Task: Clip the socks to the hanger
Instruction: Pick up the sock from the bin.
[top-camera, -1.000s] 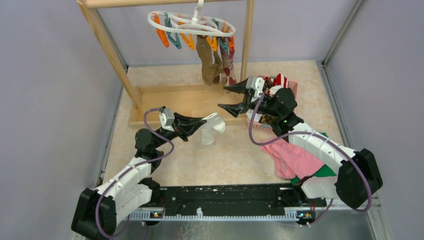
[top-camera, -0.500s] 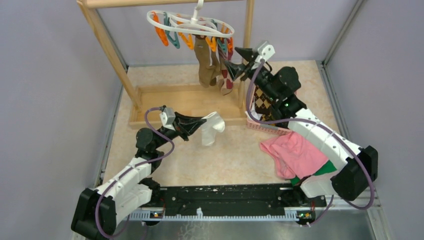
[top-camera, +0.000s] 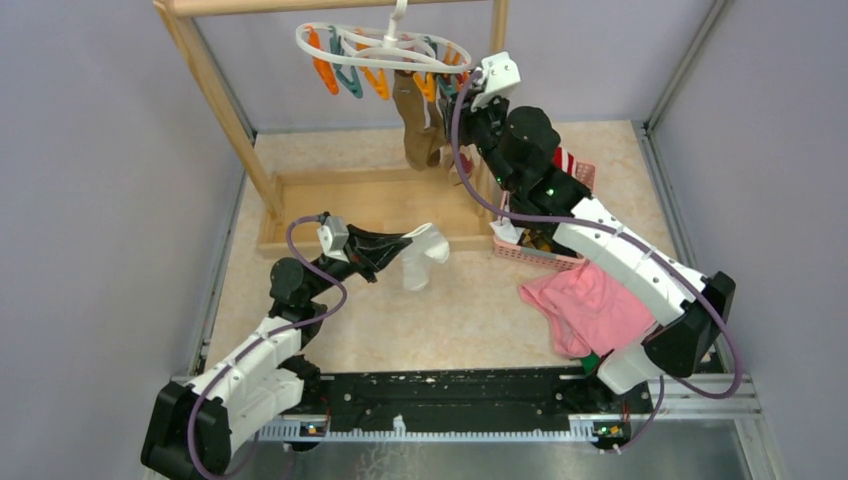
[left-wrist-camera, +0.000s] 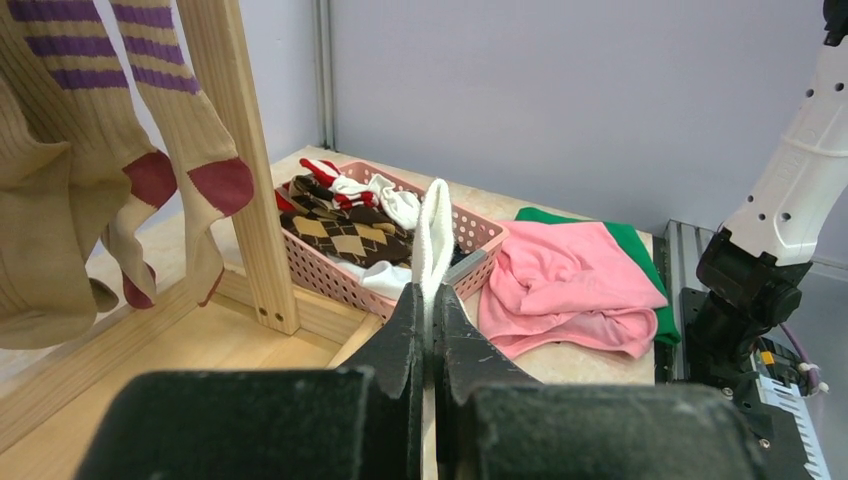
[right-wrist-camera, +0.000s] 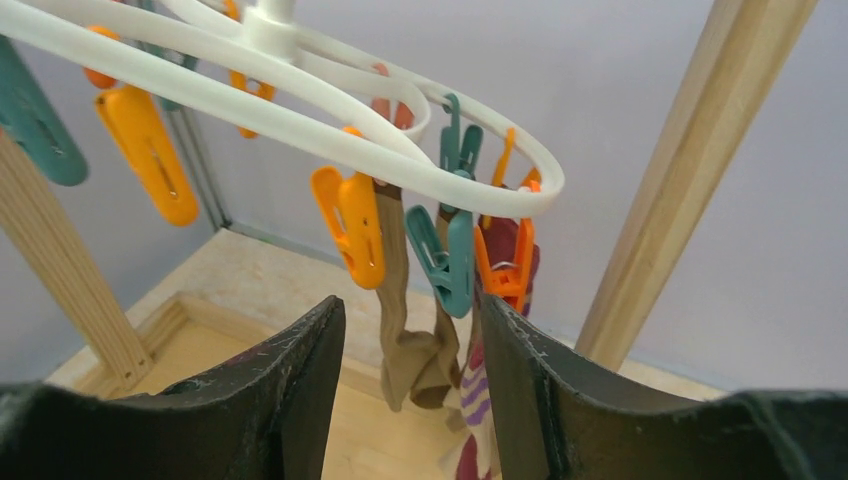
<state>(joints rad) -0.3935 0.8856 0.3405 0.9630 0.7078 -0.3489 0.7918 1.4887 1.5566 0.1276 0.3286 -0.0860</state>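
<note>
Left gripper (left-wrist-camera: 428, 300) clenched on a white sock (left-wrist-camera: 435, 230) — right gripper (right-wrist-camera: 412, 305) half open, facing the hanger's (right-wrist-camera: 300, 127) teal clip (right-wrist-camera: 452, 268).

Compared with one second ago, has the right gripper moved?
Yes. The right gripper has risen from beside the pink basket, up along the wooden post, to the hanger clips.

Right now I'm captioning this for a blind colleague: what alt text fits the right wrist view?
The open right gripper points up at the white hanger, just below its dangling orange and teal clips. Olive-brown and striped socks already hang from clips there, beside a slanting wooden post.
</note>
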